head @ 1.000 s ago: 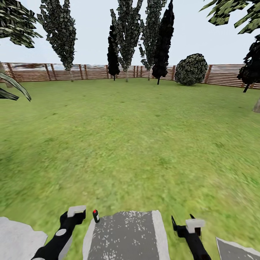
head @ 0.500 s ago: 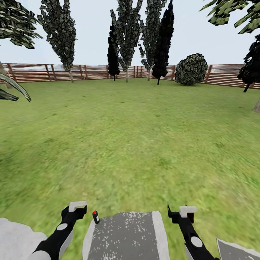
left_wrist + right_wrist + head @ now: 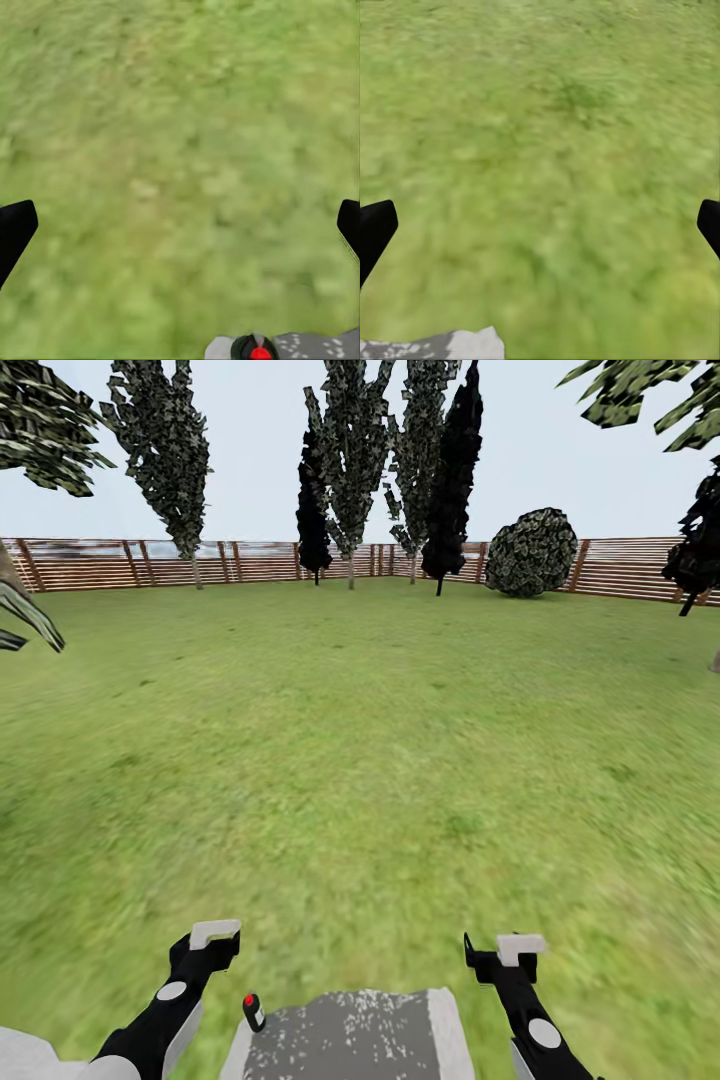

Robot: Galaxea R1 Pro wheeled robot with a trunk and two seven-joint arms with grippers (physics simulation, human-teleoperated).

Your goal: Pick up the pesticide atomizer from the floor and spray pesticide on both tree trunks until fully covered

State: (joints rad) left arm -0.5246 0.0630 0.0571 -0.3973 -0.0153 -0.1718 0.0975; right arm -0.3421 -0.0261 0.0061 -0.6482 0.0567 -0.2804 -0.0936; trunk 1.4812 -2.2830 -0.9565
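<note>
Both end effectors, left (image 3: 214,937) and right (image 3: 503,948), are held wide open and empty near the atomizer (image 3: 253,1011) beside the paving stone (image 3: 350,1035), apparently ready for pickup.

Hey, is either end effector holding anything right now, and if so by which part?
Nothing is held. Both the left end effector and right end effector are open over grass; the pesticide atomizer stands free by the paving stone.
</note>
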